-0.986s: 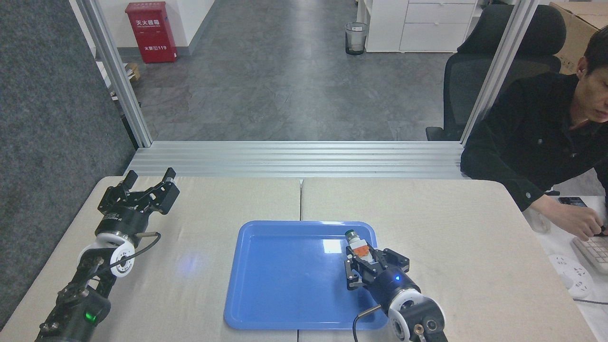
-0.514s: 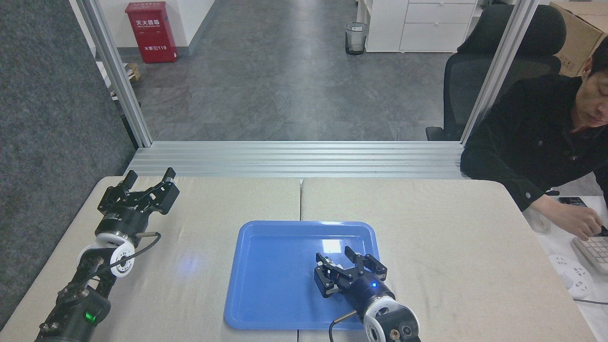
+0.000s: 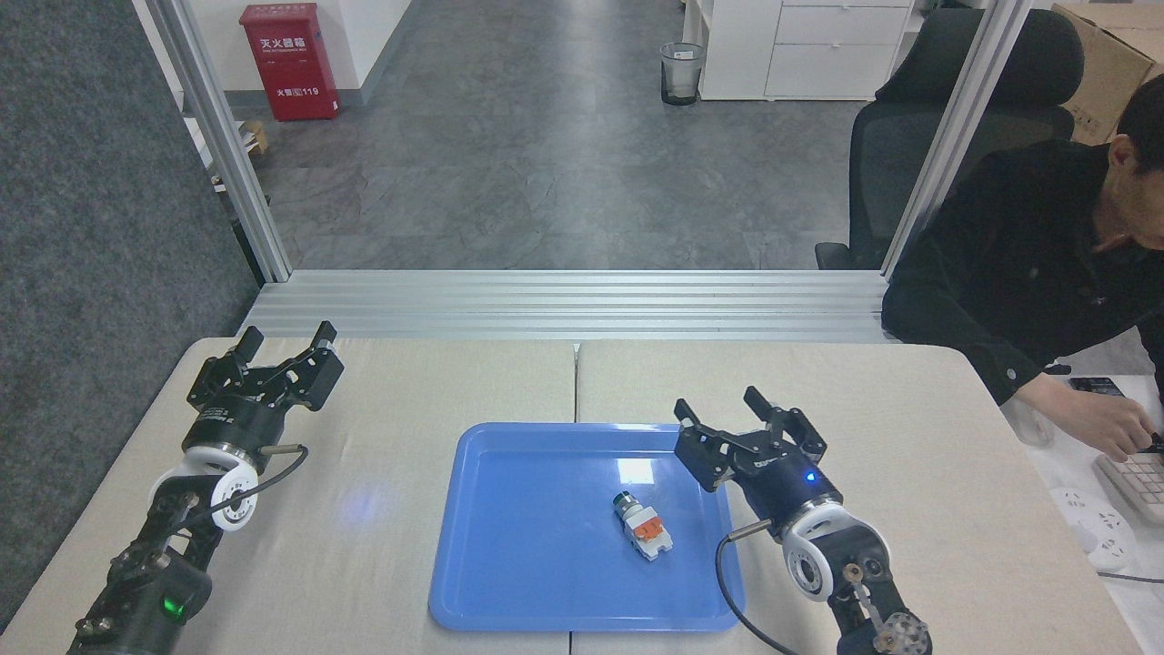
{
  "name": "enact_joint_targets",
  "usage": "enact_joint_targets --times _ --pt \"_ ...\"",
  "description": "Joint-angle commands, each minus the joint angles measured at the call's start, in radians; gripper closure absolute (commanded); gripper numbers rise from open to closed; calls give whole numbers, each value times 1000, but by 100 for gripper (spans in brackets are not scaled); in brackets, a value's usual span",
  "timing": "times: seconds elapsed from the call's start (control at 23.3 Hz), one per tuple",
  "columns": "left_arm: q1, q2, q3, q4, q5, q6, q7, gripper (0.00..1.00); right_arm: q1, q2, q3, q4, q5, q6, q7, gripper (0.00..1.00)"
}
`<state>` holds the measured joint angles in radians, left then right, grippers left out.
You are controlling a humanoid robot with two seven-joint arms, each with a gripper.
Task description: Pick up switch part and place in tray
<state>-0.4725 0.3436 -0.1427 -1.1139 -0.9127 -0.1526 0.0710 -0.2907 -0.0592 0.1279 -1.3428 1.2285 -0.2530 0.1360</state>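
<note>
**Resting in tray: switch part released, both grippers clear**

Lying flat on the floor of the tray [image 3: 509,546], right of centre: switch part [image 3: 642,526], green-and-silver cap toward the far left, whitish body toward the near right, orange-red tab on top. Touching nothing but the tray floor; well clear of the raised rim on every side. Wide bare blue surface to its left and toward the near edge.

Positioned above the tray's far right corner: right gripper [image 3: 725,409], jaws spread apart and holding nothing, fingertips pointing away toward the far side of the table [image 3: 909,437]. Separated from the switch part by open tray floor. Arm entering from the lower right, cable looping over the tray's right rim.

Positioned near the far left table corner: left gripper [image 3: 285,338], jaws likewise spread and empty, well apart from the tray. Broad free tabletop between this arm and the tray's left rim.

Readable markings: red cabinet [image 3: 289,62] on the floor beyond, bearing white characters and the digits "119".

At the right edge, outside the work table: a person [image 3: 1037,264] in dark clothing, hand on a keyboard [image 3: 1137,482].
</note>
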Motion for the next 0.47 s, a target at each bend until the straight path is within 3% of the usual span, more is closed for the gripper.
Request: enact_joint_targets --times 0.0,0.13,0.43 --pt "0 0 0 0 0 1 0 0 -21 -235 -301 111 -63 -32 -85 0" --pt "0 0 0 0 0 1 0 0 -13 -228 -346 122 -83 -18 -85 0" --pt "0 0 0 0 0 1 0 0 7 -222 -330 100 -90 -17 -78 0"
